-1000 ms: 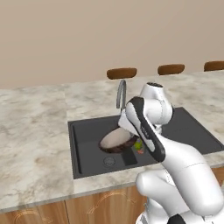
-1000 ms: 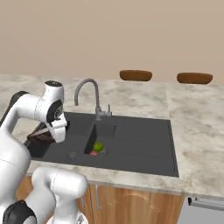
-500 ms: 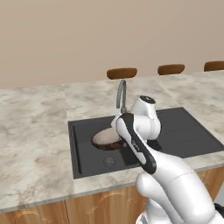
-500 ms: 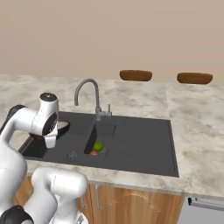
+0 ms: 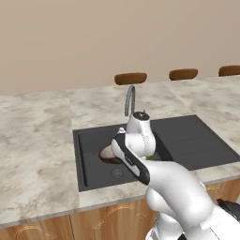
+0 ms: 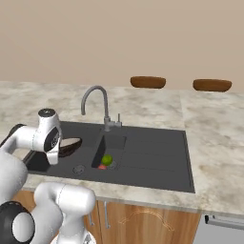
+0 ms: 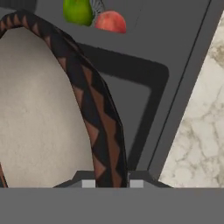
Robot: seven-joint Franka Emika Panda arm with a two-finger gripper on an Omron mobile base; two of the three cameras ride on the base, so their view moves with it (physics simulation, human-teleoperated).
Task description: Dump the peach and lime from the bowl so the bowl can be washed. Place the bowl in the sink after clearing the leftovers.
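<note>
No brand, label or writing can be read anywhere on the items in front of you.

Your gripper (image 7: 111, 183) has its fingertips pinched on the rim of the bowl (image 7: 43, 113); the dark brown rim with its zigzag pattern passes between them in the hand view. From the right base camera, the bowl (image 6: 66, 146) sits tilted in the left basin of the sink (image 6: 157, 162), just beside the arm's wrist. From the left base camera, the bowl (image 5: 108, 153) shows only partly, behind the arm.

The lime (image 6: 107, 160) and the peach (image 6: 102, 167) lie touching in the small middle basin, apart from the bowl. The hand view shows the lime (image 7: 78, 11) and peach (image 7: 111, 22) side by side. From the left camera, just a sliver of the lime (image 5: 150, 158) appears past the arm.

The faucet (image 6: 95, 102) stands behind the basins on the sink's back rim.
</note>
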